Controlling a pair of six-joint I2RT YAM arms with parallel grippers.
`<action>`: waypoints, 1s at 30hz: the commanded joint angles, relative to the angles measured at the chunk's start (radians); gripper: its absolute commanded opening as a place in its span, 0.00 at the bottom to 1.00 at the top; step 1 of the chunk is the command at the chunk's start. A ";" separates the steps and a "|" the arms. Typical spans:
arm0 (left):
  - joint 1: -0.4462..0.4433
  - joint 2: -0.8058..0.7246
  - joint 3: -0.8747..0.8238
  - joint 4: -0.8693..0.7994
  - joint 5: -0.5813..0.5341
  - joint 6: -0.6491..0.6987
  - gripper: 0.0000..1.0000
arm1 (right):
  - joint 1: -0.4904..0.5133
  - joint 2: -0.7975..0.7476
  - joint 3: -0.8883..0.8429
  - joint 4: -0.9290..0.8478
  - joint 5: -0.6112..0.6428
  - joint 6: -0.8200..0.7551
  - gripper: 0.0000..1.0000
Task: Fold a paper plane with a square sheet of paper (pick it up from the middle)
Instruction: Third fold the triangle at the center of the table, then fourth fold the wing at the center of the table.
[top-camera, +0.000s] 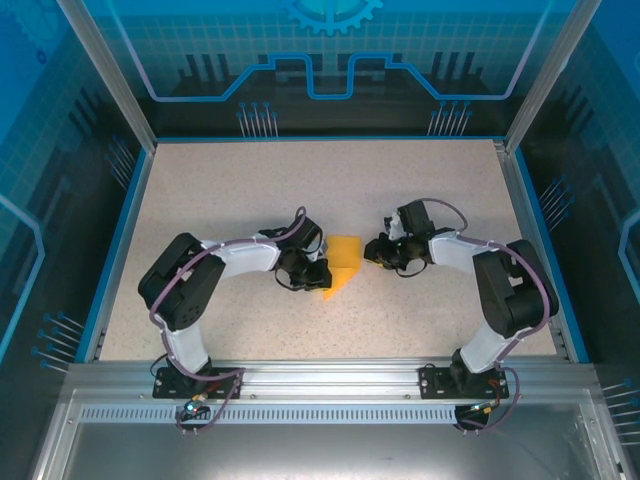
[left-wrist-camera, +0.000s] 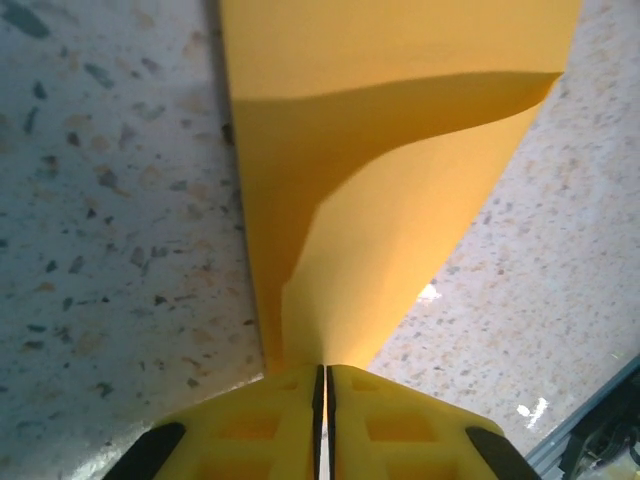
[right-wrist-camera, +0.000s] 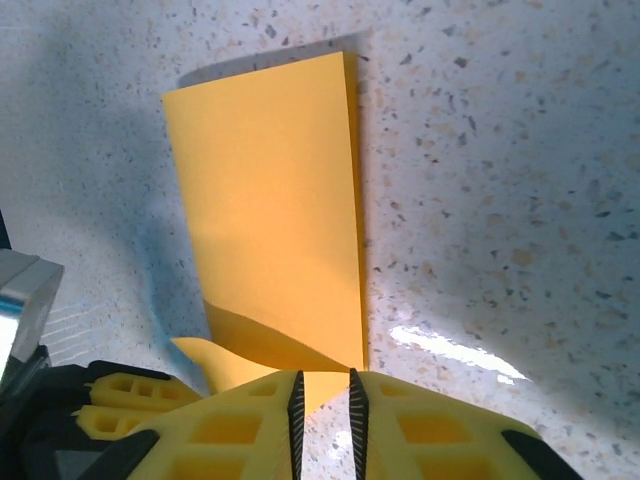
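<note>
The square sheet of paper (top-camera: 345, 256) is orange-yellow and lies partly folded, a rectangle with a pointed flap at its near end, at the middle of the table, between both grippers. No paper plane shape shows. My left gripper (top-camera: 323, 277) is at its near left corner. In the left wrist view the left gripper (left-wrist-camera: 326, 368) is shut on that corner, and the sheet (left-wrist-camera: 400, 150) curls up from the table. My right gripper (top-camera: 369, 256) sits at the sheet's right edge. In the right wrist view the right gripper (right-wrist-camera: 325, 376) stands slightly open, astride the edge of the sheet (right-wrist-camera: 270, 200) without pinching it.
The speckled table (top-camera: 230, 190) has a blue rim (top-camera: 124, 230) on its sides. An aluminium rail (top-camera: 330, 375) runs along the near edge, well away from the left gripper. The left gripper's yellow fingers (right-wrist-camera: 110, 400) are near the right one.
</note>
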 joint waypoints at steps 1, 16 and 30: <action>0.008 -0.069 0.047 -0.040 -0.009 0.011 0.14 | 0.022 -0.016 -0.008 -0.034 -0.019 -0.013 0.25; 0.010 0.028 0.129 -0.056 -0.069 0.029 0.11 | 0.101 0.042 -0.030 0.066 -0.061 0.039 0.40; 0.009 0.090 0.161 -0.108 -0.142 0.052 0.10 | 0.117 0.015 -0.060 0.064 -0.004 0.072 0.47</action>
